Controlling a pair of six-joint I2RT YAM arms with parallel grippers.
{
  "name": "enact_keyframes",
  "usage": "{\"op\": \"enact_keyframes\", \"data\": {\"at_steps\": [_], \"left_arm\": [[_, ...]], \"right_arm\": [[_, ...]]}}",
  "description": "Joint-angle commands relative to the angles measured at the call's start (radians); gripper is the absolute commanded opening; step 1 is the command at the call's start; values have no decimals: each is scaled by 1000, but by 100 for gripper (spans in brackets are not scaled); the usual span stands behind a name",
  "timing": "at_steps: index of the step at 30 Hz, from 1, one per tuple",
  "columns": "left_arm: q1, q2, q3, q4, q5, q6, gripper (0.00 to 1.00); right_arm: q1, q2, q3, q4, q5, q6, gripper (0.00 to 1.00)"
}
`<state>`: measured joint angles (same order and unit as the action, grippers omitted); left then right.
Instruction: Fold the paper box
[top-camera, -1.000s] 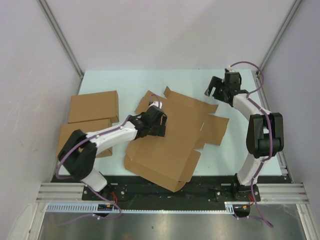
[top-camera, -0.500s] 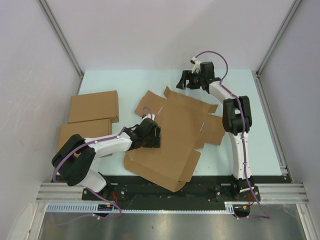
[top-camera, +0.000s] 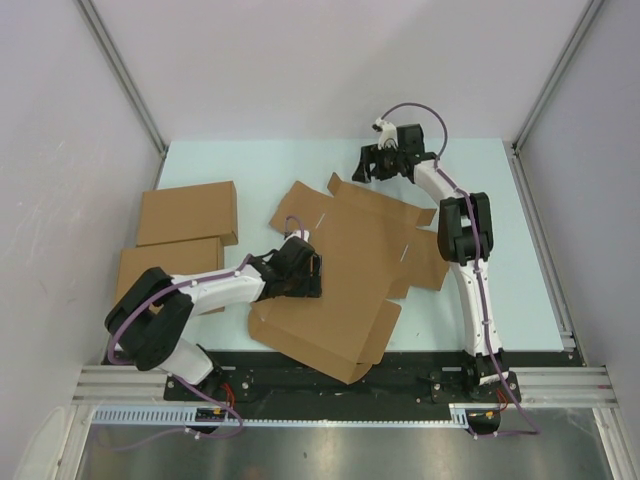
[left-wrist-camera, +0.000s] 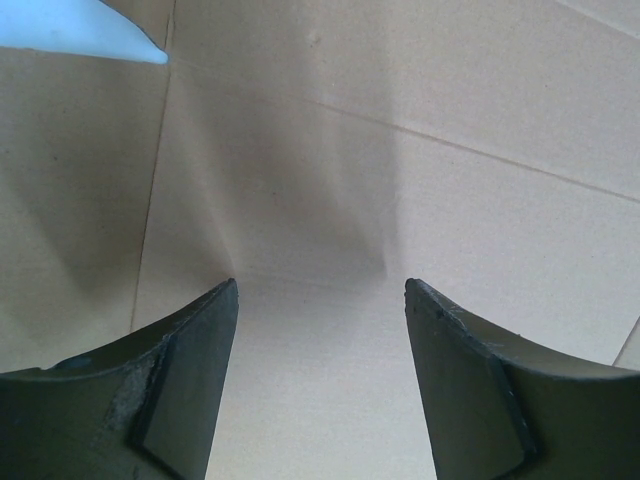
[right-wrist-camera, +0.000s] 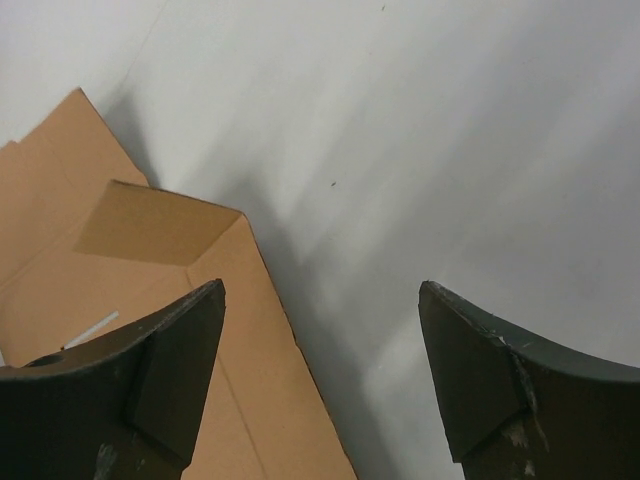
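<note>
The paper box (top-camera: 350, 285) is a flat brown die-cut sheet with flaps, spread at a slant across the middle of the table. My left gripper (top-camera: 305, 270) is low over the sheet's left part, open, with bare cardboard (left-wrist-camera: 420, 190) and its crease lines between the fingers (left-wrist-camera: 190, 390). My right gripper (top-camera: 372, 165) hovers open above the sheet's far edge. In the right wrist view, the left finger (right-wrist-camera: 170, 370) is over a cardboard flap (right-wrist-camera: 150, 260) and the right finger is over bare table (right-wrist-camera: 450, 150). Neither gripper holds anything.
Two finished flat brown boxes (top-camera: 187, 212) (top-camera: 140, 265) lie at the left side of the table, partly under the left arm. Grey walls and aluminium posts enclose the pale table (top-camera: 500, 280). The sheet's near corner reaches the black base rail (top-camera: 340, 385).
My right arm has swung left from the back right corner to the sheet's far edge. My left gripper has drawn back a little towards the near left over the sheet.
</note>
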<state>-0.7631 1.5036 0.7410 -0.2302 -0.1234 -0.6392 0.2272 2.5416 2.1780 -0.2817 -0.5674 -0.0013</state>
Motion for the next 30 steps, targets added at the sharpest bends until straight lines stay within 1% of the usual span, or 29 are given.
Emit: {"op": "enact_keyframes", "data": {"at_steps": [1, 5, 8, 12, 15, 16, 18, 19, 20, 21, 23, 26, 27, 30], "left_arm": [[-2, 40, -38, 2, 71, -36, 73], [-2, 43, -43, 9, 74, -37, 73], [-2, 46, -43, 12, 80, -37, 73], [-2, 46, -45, 12, 80, -37, 73], [-4, 41, -46, 14, 80, -39, 73], [-2, 38, -46, 12, 79, -39, 73], [-2, 34, -48, 11, 77, -39, 73], [-4, 32, -48, 11, 76, -39, 73], [-2, 30, -48, 11, 74, -39, 73], [-4, 26, -49, 12, 74, -40, 73], [-4, 24, -51, 15, 76, -40, 73], [-4, 26, -52, 20, 80, -42, 73], [-4, 27, -52, 20, 82, -42, 73], [-4, 26, -51, 22, 83, -42, 73]], "right_arm": [[18, 28, 5, -45, -84, -71, 83], [32, 29, -12, -66, -132, -92, 83], [47, 29, -14, -79, -132, -111, 82], [69, 28, -6, -86, -131, -112, 78], [86, 28, 6, -102, -123, -123, 70], [89, 28, 6, -105, -117, -124, 63], [97, 23, 6, -112, -101, -126, 55], [97, 20, -1, -113, -100, -124, 48], [95, 17, -6, -109, -97, -124, 46], [95, 13, -12, -109, -86, -124, 43], [93, -1, -27, -103, -80, -126, 42], [95, -15, -35, -109, -81, -134, 36], [96, -18, -37, -111, -89, -134, 32], [103, -27, -40, -117, -100, -144, 31]]}}
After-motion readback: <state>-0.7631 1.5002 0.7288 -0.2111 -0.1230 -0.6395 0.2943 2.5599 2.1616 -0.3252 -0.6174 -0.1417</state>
